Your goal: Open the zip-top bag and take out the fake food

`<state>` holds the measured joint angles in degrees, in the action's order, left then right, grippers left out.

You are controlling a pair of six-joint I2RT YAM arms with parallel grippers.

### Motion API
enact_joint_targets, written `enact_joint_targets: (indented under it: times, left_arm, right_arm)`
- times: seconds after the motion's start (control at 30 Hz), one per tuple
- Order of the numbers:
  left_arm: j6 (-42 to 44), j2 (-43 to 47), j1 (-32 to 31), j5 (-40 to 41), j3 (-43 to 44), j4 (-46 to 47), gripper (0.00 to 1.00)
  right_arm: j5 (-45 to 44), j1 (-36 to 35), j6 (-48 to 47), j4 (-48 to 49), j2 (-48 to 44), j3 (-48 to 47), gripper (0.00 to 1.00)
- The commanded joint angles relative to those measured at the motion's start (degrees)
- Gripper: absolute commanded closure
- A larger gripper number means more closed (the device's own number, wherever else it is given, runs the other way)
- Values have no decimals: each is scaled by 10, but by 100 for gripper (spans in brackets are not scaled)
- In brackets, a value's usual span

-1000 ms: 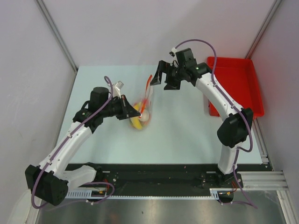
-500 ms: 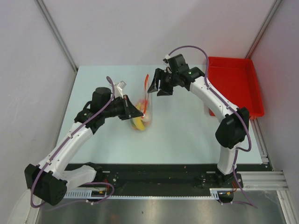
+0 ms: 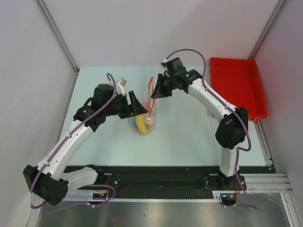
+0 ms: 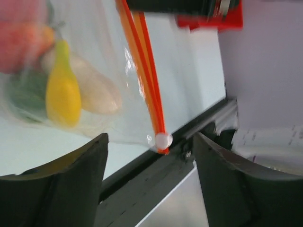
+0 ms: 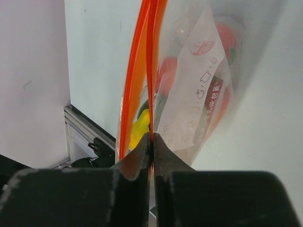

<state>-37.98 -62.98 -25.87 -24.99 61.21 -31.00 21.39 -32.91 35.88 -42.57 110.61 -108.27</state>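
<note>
Zip-top bag [image 5: 199,85]; clear, crinkled, orange-edged

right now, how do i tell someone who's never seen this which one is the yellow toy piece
Look at the middle of the pale green table, where the right gripper pinches the small clear crinkly plastic bag by its orange zip strip. Inside lies the yellow teardrop-shaped toy piece, the only yellow one, beside a whitish piece and red ones.

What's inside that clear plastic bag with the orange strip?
The bag holds toy food: a yellow piece, a whitish piece beside it, something green and red-orange pieces, plus a printed paper slip. They overlap, so what lies underneath the pile is hidden.
</note>
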Motion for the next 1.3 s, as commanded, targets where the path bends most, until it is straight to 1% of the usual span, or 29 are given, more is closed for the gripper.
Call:
enact_joint_targets:
  times: [0.0,0.03,0.07,0.1,0.13,0.17,0.27,0.33,0.43,0.57,0.67,0.83,0.97,1.0,1.03,1.07,1.1,1.13,1.17,1.2,1.23,1.27]
  left_arm:
    - [32,-69,-3,149,182,-102,22]
    - [33,-121,-8,170,220,-124,22]
    - [34,-151,-9,186,289,-169,28]
    - [40,-176,-12,202,322,-190,32]
    - [55,-198,-25,249,353,-211,35]
    - [59,-240,-30,279,403,-248,40]
    - [63,-286,-43,311,459,-284,41]
    - [62,-298,-52,335,466,-290,40]
    - [57,-316,-61,333,469,-297,40]
    - [50,-329,-73,310,453,-275,29]
    - [48,-331,-81,314,442,-258,27]
    - [62,-357,-84,335,431,-274,28]
    - [62,-352,-84,312,375,-211,31]
    - [62,-354,-84,320,371,-208,34]
    - [63,-355,-84,328,373,-211,45]
    - [68,-355,-84,336,376,-215,50]
    - [71,-352,-84,349,378,-223,58]
    - [76,-340,-83,352,382,-225,63]
    - [83,-332,-83,356,382,-225,70]
    - [85,-324,-83,363,379,-228,82]
    - [86,-315,-83,363,378,-227,92]
    - [91,-298,-83,363,376,-227,98]
  right_arm:
    - [-13,-8,-33,-15,-10,-26,100]
    - [-19,-14,-33,-15,-13,-23,100]
    - [-20,-15,-33,-16,-14,-23,100]
    - [-20,-16,-31,-18,-14,-24,100]
    - [-21,-17,-27,-22,-14,-26,100]
    - [-21,-17,-23,-23,-14,-28,100]
    - [-38,-22,-11,-33,-14,-40,100]
    - [-55,-23,-8,-46,-16,-48,100]
    - [-79,-27,-2,-48,-27,-44,100]
    - [-93,-28,-1,-45,-38,-34,100]
    - [-93,-28,0,-44,-42,-30,100]
    - [-96,-25,4,-36,-58,-12,100]
    - [-88,-19,6,-15,-70,9,100]
    - [-82,-16,4,-13,-72,15,100]
    - [-79,-10,2,-11,-74,22,100]
    - [-73,-8,-6,-10,-76,26,100]
    - [-67,-3,-11,-7,-79,31,100]
    - [-62,4,-19,-2,-83,45,100]
    - [-46,6,-28,7,-88,51,100]
    - [-39,8,-53,12,-91,58,100]
    - [-30,11,-66,15,-93,74,95]
    - [-21,14,-80,19,-95,80,92]
